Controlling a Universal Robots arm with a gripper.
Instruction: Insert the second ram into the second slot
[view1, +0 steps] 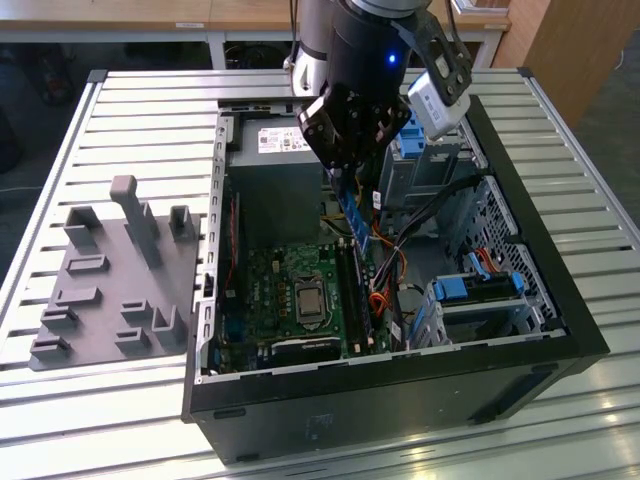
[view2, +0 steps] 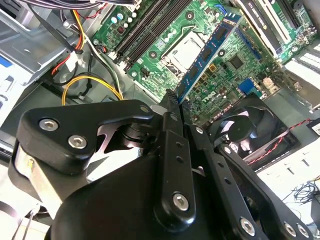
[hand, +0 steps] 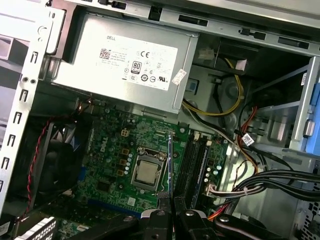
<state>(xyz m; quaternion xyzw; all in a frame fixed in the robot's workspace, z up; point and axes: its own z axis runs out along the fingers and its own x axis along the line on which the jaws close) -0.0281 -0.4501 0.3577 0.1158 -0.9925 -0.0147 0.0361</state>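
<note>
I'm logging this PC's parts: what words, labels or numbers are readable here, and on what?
White label on the power supply: fine print and marks, too small to quote reliably.
Second ram, held in the gripper: chip markings, unreadable.
Motherboard: white lettering, too small to read.

a slatted metal table (view1: 140, 100) carries an open computer case (view1: 400, 412) and, to the exterior view's left, a grey tray (view1: 100, 305).

Slatted metal table (view1: 130, 110), wooden desk (view1: 150, 12) behind
</note>
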